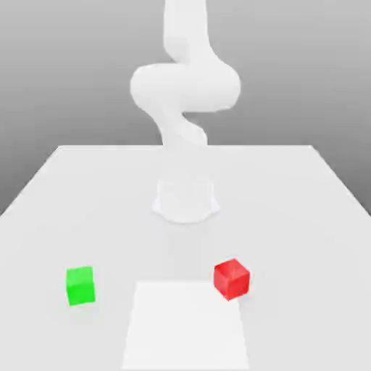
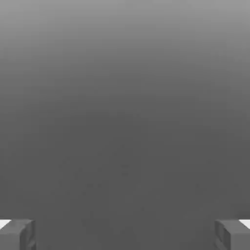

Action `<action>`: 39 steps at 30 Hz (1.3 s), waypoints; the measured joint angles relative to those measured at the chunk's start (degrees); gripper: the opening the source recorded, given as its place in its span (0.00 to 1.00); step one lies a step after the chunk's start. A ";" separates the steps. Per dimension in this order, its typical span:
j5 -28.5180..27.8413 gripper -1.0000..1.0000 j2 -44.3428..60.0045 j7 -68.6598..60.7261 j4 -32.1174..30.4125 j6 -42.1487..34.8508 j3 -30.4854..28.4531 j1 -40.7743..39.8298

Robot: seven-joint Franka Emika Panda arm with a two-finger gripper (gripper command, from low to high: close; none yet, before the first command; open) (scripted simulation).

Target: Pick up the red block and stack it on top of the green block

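Observation:
The red block [image 1: 232, 279] rests on the white table [image 1: 290, 217], toward the front and on the exterior view's right. On the exterior view's left, at about the same depth, sits the green block [image 1: 80, 285]. The two blocks stand well apart, and nothing touches either one. In the hand view my gripper [image 2: 125, 235] is open. Its two grey fingertips [image 2: 18, 234] are spread wide with nothing between them, and behind them is plain grey background.
The white arm rises from its round base [image 1: 185, 199] at the table's middle and bends upward out of the picture. A flat white rectangular shape [image 1: 185, 326] lies at the front between the two blocks. The table's far edge runs behind the base.

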 joint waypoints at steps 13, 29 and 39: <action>1.18 0.50 23.22 -9.65 -23.11 17.97 1.32 8.45; -2.34 0.00 51.76 -10.97 -30.18 40.52 1.01 12.55; -0.03 0.00 37.62 -12.19 -32.05 28.25 1.22 12.24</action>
